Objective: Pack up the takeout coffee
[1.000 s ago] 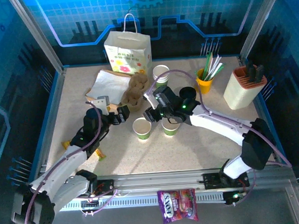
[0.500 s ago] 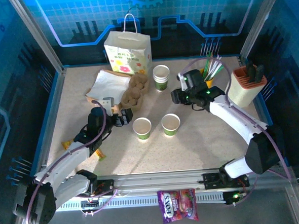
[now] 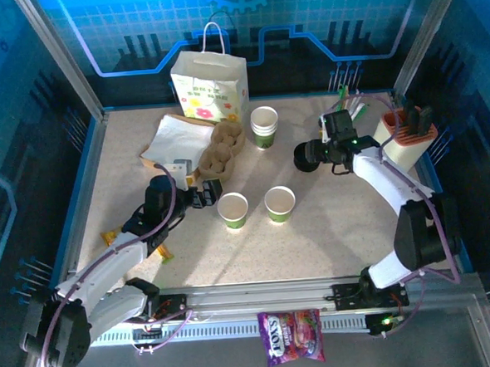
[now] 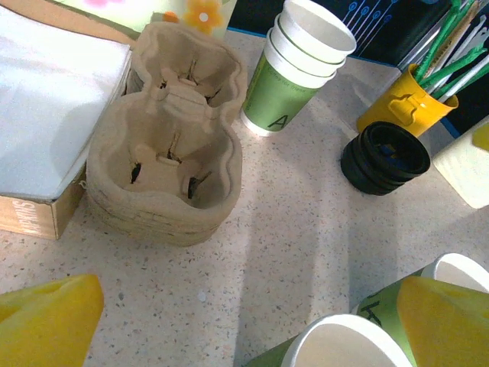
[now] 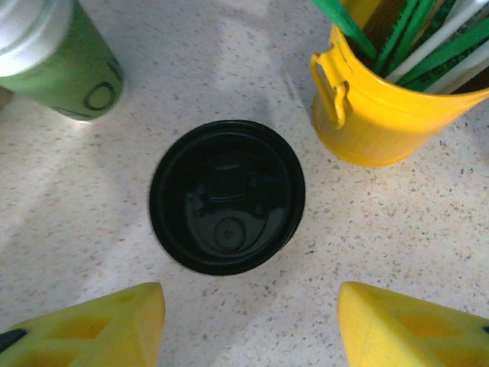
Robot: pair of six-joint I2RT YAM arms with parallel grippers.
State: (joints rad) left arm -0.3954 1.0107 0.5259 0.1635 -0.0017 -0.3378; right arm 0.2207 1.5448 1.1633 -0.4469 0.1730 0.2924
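Where our right end effector waits: we see the right end effector [image 5: 248, 298] poised over the stack of round black plastic lids [image 5: 227, 196], its yellow fingers partly open and holding nothing.
Lids from the end effector: straight beneath, a little ahead of the finger line. The stack is round, so there is no long axis to line up with. We judge the fingers must open wider to bracket it.
Beside the lids: the yellow cup of green and white straws [image 5: 382, 115] stands close on one side.
Left end effector [image 3: 206, 192]: open and empty, just beside the left white-and-green paper cup [image 3: 232, 210].
Takeout coffee: that cup and the right white-and-green paper cup [image 3: 279, 204] stand upright and uncovered, side by side mid-bench [image 3: 331, 228].
Nearer arm: right for the lids, left for the cups.
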